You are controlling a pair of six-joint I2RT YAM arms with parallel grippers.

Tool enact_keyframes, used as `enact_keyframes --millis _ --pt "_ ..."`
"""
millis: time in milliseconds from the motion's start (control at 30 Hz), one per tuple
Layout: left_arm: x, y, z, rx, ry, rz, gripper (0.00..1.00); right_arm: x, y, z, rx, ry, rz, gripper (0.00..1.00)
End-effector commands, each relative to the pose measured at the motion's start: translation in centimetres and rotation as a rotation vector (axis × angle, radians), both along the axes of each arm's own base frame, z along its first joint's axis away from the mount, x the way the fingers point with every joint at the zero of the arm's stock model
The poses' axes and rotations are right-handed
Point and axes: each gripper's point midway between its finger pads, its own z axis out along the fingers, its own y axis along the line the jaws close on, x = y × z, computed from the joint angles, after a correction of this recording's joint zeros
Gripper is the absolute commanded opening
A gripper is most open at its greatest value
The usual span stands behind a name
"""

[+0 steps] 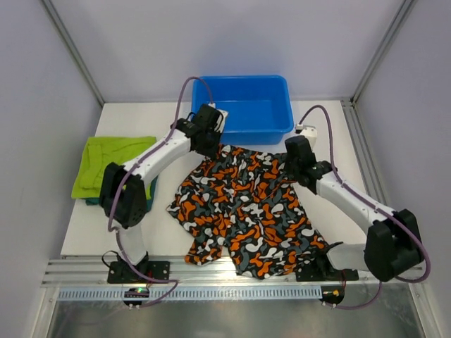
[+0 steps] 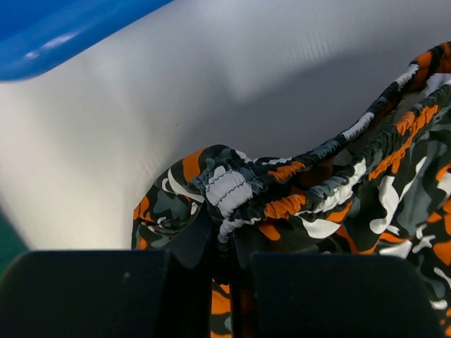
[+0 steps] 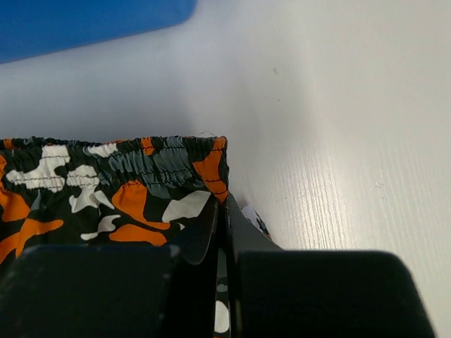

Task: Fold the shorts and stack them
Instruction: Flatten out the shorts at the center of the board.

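Observation:
The camouflage shorts (image 1: 246,211) lie spread in the middle of the white table (image 1: 84,225), waistband toward the back. My left gripper (image 1: 209,143) is shut on the bunched left end of the waistband (image 2: 232,190); in the left wrist view my left gripper (image 2: 224,236) pinches the elastic. My right gripper (image 1: 297,160) is shut on the right corner of the waistband, and in the right wrist view my right gripper (image 3: 225,211) clamps the cloth (image 3: 106,183) at that corner. The lime shorts (image 1: 106,165) lie folded at the left, on top of the dark teal shorts (image 1: 151,189).
A blue plastic tub (image 1: 246,105) stands at the back centre, just behind both grippers; its edge shows in the wrist views as the tub (image 2: 56,28) and the tub (image 3: 84,21). Grey walls close in the table on three sides.

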Motion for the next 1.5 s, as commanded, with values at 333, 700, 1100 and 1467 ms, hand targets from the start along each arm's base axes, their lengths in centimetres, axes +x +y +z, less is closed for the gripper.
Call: enact_keyframes --millis 333,700,1100,1467 --pt "4.6 -3.1 3.8 -0.106 -0.189 0.068 0.47 4.9 -8.5 -5.1 0.085 0.182 -0.299 0.04" --pt "-5.7 5.3 0.6 0.089 -0.032 0.240 0.54 0.1 -17.5 -9.2 0.207 0.320 -0.555 0.04" --pt "-9.2 3.7 -7.8 0.006 0.140 0.181 0.61 0.3 -16.6 -4.9 0.306 0.224 -0.418 0.47" --pt "-6.6 2.2 -12.2 0.068 0.206 0.217 0.18 -0.1 -11.0 3.5 0.326 0.072 -0.190 0.52"
